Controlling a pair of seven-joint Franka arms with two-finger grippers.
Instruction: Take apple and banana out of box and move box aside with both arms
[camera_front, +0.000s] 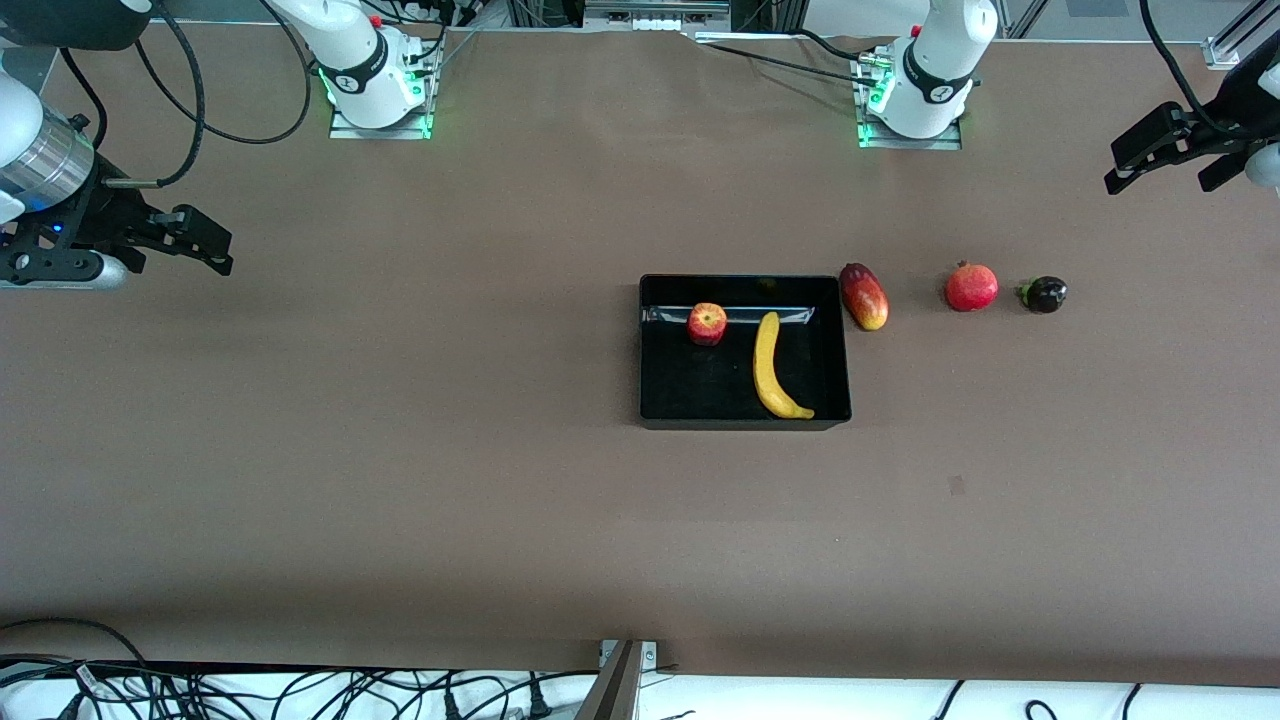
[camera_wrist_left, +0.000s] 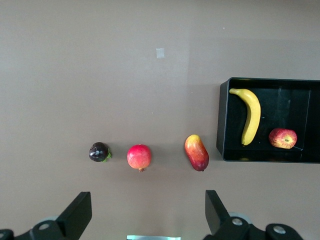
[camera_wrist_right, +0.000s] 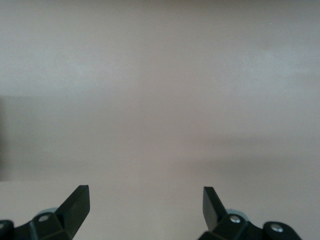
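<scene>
Brown table (camera_front: 400, 450) with two arms; no brand, label or readable writing shows on any object. Nearest the front camera, cables and a metal bracket at the table's edge are cut off by the frame. Mid-table: the black box (camera_front: 745, 415), open-topped, glossy; in it lies the banana (camera_front: 770, 370), curved, its tip toward the front camera, and beside it, farther from that camera and toward the right arm's end, the apple (camera_front: 707, 323), red with yellow patches; a pale reflection on the box wall runs just by the apple. Just beside the box, toward the left arm's end, a red-yellow mango (camera_front: 865, 296), apart from the wall; then a red pomegranate (camera_front: 971, 287); then a small dark mangosteen (camera_front: 1044, 294), its green cap hard to make out. Both arms wait, raised at the table's ends and largely cut off: the left gripper (camera_wrist_left: 147, 212) hovers over bare table near the row of loose fruits, fingers spread, holding nothing; the right gripper (camera_wrist_right: 145, 207) hovers over bare table at its own end, fingers likewise spread and empty.
</scene>
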